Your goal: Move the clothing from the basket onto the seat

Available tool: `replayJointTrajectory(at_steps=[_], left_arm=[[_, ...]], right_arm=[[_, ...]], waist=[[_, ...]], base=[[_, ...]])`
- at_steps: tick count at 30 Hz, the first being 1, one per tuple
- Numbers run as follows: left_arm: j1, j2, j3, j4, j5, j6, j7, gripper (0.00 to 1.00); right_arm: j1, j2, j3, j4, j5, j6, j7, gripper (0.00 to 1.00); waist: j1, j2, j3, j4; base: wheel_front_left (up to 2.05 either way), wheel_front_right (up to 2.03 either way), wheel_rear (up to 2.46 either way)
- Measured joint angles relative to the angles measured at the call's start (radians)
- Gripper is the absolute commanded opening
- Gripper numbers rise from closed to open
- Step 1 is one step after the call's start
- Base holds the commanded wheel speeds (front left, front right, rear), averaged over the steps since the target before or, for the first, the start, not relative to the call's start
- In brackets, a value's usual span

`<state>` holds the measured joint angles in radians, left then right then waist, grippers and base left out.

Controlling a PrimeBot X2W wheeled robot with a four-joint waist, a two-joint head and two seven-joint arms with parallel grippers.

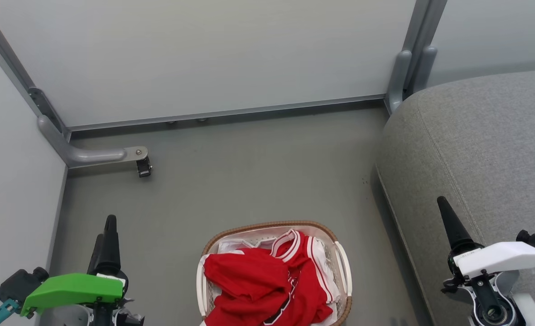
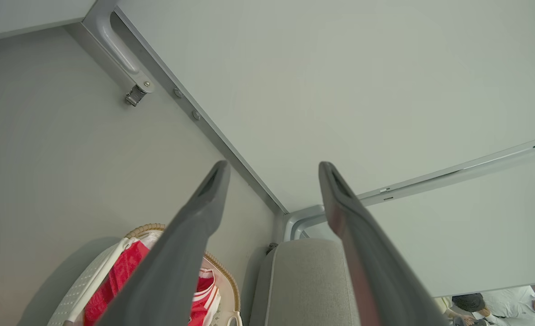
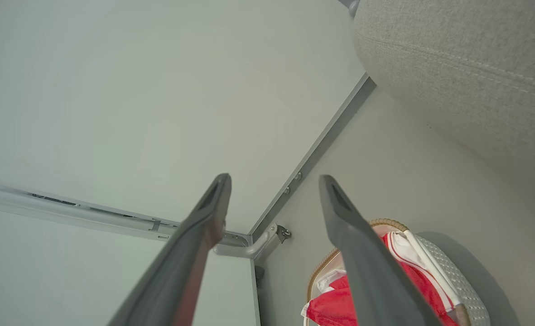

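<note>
The basket (image 1: pixel 335 242), cream with a brown woven rim, stands on the floor at the bottom centre of the head view. The clothing (image 1: pixel 253 283), red with white-striped edging, lies bunched inside it. The grey seat (image 1: pixel 475 149) fills the right side, its edge just right of the basket. My left gripper (image 1: pixel 105 231) hangs open at the lower left, well left of the basket. My right gripper (image 1: pixel 446 217) is open over the seat's front part. In the wrist views both grippers (image 2: pixel 274 167) (image 3: pixel 275 179) stand wide apart and empty, with the basket (image 2: pixel 147 227) (image 3: pixel 469 290) and clothing (image 2: pixel 118 276) (image 3: pixel 330 310) low down.
Pale partition walls (image 1: pixel 204 54) close off the far side and the left. A grey metal foot with a small caster (image 1: pixel 143 168) juts onto the floor at the left. Open floor (image 1: pixel 258 172) lies beyond the basket. Some white fabric (image 1: pixel 235 245) lies under the red clothing. People (image 2: pixel 503 303) sit beyond the partition.
</note>
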<state>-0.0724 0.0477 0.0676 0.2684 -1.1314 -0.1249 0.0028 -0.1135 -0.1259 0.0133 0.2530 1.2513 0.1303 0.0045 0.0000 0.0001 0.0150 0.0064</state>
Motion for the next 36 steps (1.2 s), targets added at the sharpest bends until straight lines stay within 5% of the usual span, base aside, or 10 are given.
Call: replayJointTrajectory(at_steps=[24, 36], left_arm=[[0.0, 0.028, -0.1, 0.007, 0.385, 0.068, -0.085, 1.0], [0.0, 0.074, -0.196, 0.005, 0.563, 0.15, -0.12, 1.0]], right_arm=[[-0.042, -0.05, 0.12, 0.03, -0.348, 0.0, -0.086, 1.0], [-0.049, -0.061, 0.15, 0.054, -0.569, 0.0, -0.123, 1.0]], waist=[[0.0, 0.0, 0.011, 0.009], [0.0, -0.0001, 0.013, 0.012]], base=[[0.0, 0.0, 0.0], [0.0, 0.0, 0.0]])
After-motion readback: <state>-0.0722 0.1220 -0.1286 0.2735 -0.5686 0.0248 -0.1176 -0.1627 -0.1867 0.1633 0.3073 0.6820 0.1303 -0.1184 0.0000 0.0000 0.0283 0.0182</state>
